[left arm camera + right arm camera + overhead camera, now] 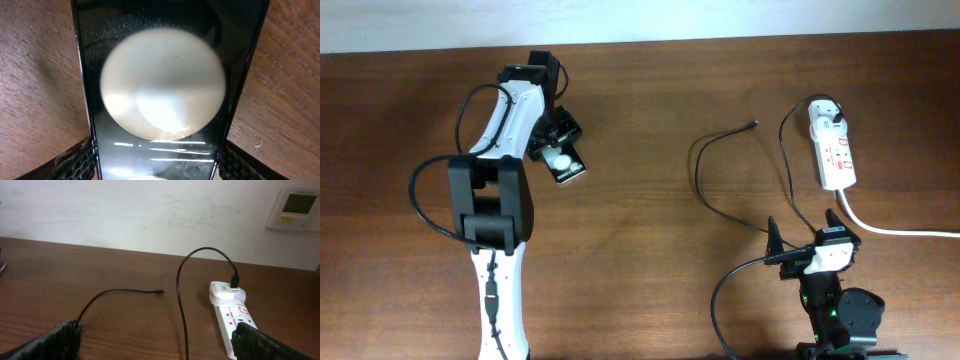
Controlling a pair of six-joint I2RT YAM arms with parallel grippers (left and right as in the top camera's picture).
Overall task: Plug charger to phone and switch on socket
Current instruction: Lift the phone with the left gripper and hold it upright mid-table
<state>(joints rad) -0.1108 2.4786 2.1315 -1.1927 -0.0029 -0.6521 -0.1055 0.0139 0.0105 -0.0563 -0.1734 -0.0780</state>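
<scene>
The phone lies flat on the wooden table at the left, and its glossy black face with a round white reflection fills the left wrist view. My left gripper straddles it, the pads pressed against both long edges. The charger cable runs from its plug in the white socket to a loose connector tip on the table. My right gripper stands open near the front, with nothing between its fingers.
A thick white cord leaves the socket toward the right edge. The black cable loops across the table between the socket and my right gripper. A white wall with a thermostat panel stands behind the table's far edge.
</scene>
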